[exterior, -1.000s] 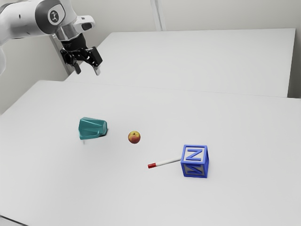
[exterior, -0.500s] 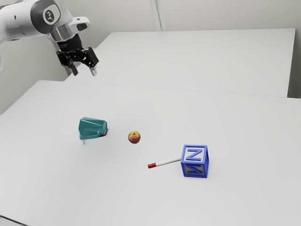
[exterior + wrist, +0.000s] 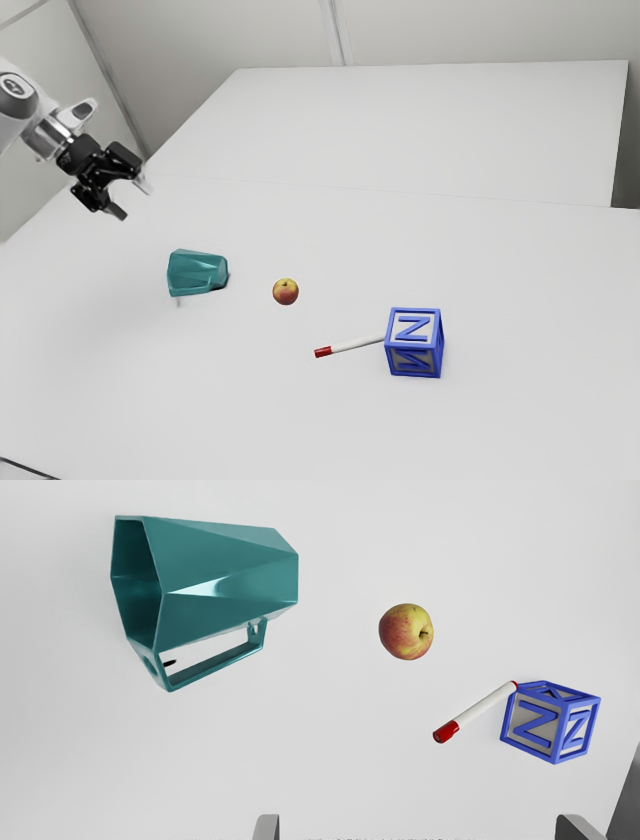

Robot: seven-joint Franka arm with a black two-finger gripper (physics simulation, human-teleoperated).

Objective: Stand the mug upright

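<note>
Over the table at the exterior view's upper left, my gripper (image 3: 132, 202) hangs in the air, higher than the mug and off to its left in that view. Its fingers stand wide apart with nothing between them, as the wrist view's gripper (image 3: 417, 827) also shows. The teal faceted mug (image 3: 197, 273) lies on its side on the table. In the wrist view the mug (image 3: 225, 580) has its mouth facing away from the apple, its base toward the apple, and its handle along one side.
A red-yellow apple (image 3: 286, 291) rests near the mug's base. Farther to the exterior view's right, a white marker with a red cap (image 3: 352, 346) lies by a blue-edged letter block (image 3: 414, 343). All are on the white table (image 3: 240, 400).
My arm has swung toward the exterior view's left and lower, and my hand has tilted. Mug, apple, marker and block have stayed where they were.
</note>
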